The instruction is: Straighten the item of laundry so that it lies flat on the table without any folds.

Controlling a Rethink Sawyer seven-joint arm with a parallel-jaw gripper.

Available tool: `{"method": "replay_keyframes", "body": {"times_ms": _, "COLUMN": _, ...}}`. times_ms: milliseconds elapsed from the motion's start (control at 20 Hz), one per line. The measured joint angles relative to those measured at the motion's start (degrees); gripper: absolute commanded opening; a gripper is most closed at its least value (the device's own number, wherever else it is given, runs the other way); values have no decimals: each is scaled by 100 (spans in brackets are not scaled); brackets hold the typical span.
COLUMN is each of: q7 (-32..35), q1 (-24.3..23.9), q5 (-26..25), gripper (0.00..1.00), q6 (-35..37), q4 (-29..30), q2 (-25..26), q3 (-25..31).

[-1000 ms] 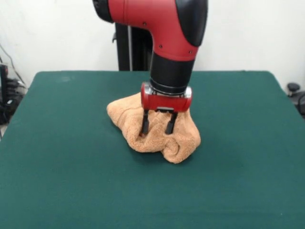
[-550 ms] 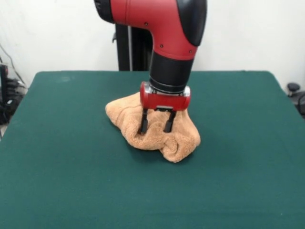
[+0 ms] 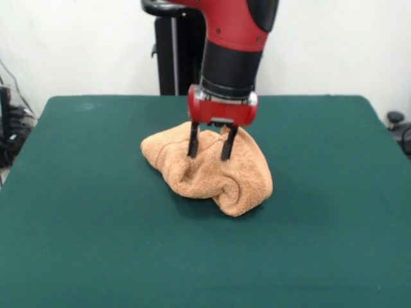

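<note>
Frankly, nowhere near done. Hand towel [image 3: 209, 170] bunched in a soft mound at the centre of the frame, slightly above the middle, on the dark green table [image 3: 90, 244]. No flat panel anywhere: rounded humps, a deep crease running down the middle, and a thick rolled lump at the lower right end of the heap (nearest the camera). Left end lower and smoother, with a curved seam or ridge across it. No corner or ribbed band clearly exposed, so hard to say which edge lies where.

Gripper [image 3: 210, 156] poised directly over the top of the mound, two black fingers [image 3: 192, 142] spread apart and pointing straight down, tips at or just inside the upper surface of the terry. Nothing visibly pinched between them (no cloth drawn up into the gap). Red wrist housing close above the towel's crest.

Left to do, judging by the heap: practically everything. Find an edge or corner, draw the cloth outward, unroll the thick lump, smooth remaining folds. Plenty of bare table on every side for spreading.
</note>
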Motion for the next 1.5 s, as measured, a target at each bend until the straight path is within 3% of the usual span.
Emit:
{"method": "replay_keyframes", "body": {"times_ms": 400, "q7": 0, "q1": 1, "q5": -1, "gripper": 100, "q6": 583, "q4": 219, "q2": -571, "q3": -1}}
{"method": "replay_keyframes", "body": {"times_ms": 750, "q7": 0, "q1": -4, "q5": -1, "gripper": 100, "q6": 659, "q4": 251, "q2": -689, "q3": 1}}
{"method": "replay_keyframes", "body": {"times_ms": 1050, "q7": 0, "q1": -93, "q5": 0, "gripper": 100, "q6": 448, "q4": 251, "q2": -466, "q3": 1}}
{"method": "replay_keyframes", "body": {"times_ms": 1500, "q7": 0, "q1": -44, "q5": 2, "gripper": 100, "q6": -408, "q4": 250, "q2": 202, "q3": 5}}
